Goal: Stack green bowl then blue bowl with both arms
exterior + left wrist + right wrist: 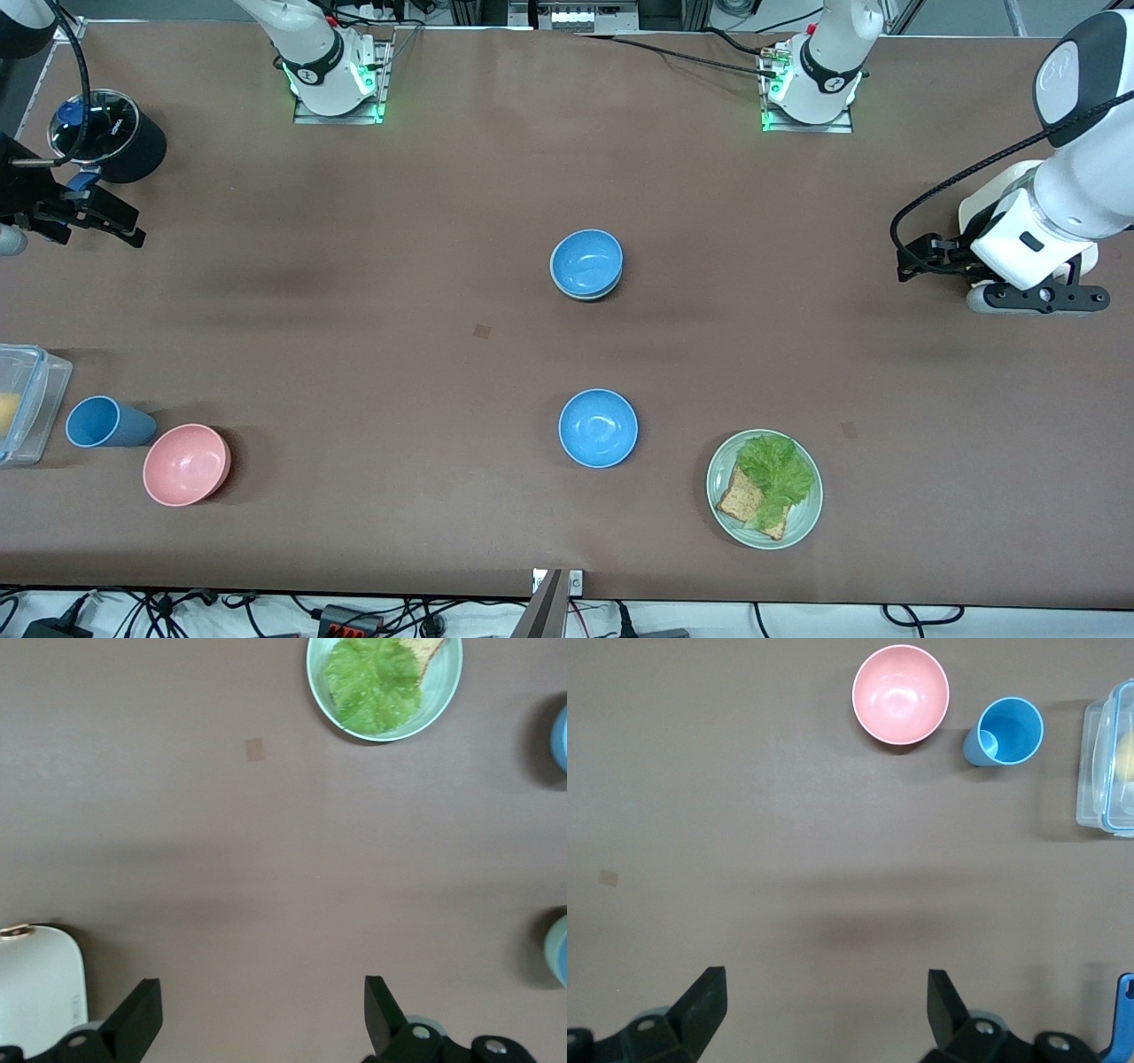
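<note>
Even overhead light — soft shadows

A robotics lab: two white arm bases (332, 75) bolted at twelve o'clock on a brown-covered table (372, 292), cables (177, 611) and power strips trailing along its six o'clock edge.

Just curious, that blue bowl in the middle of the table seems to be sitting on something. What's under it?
Under the blue bowl a pale green rim peeks out: the green bowl, nested beneath. Its inside is covered.

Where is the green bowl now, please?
In the front view, the green bowl sits mid-table under a blue bowl, only its rim showing, farther from the camera than the other blue bowl.
</note>
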### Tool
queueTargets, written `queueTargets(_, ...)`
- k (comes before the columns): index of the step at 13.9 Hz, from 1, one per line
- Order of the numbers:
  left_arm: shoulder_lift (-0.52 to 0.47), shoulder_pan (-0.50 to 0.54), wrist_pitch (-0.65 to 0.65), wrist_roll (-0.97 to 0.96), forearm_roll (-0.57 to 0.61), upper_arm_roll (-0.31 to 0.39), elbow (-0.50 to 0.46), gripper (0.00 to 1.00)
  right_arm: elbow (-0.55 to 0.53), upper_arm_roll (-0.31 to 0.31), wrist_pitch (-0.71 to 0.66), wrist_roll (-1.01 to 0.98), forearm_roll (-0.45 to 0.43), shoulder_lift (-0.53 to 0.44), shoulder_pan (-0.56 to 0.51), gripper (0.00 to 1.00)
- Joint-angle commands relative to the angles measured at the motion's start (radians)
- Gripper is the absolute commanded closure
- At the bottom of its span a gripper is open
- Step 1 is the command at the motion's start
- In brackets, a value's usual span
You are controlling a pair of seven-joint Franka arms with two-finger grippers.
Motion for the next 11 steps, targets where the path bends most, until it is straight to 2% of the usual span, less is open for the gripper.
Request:
queueTargets(1,-0.035,-0.008,0.011,0.033,-0.031,0.013,-0.034,0.00,0.002,0.003,-0.005,-0.012,-0.002,-0.008,-0.001,0.00)
queueTargets(11,-0.014,-0.003,-0.075,0.064,-0.031,0.011,0.006,0.00,0.012,0.003,-0.005,-0.017,-0.002,-0.008,-0.001,0.00)
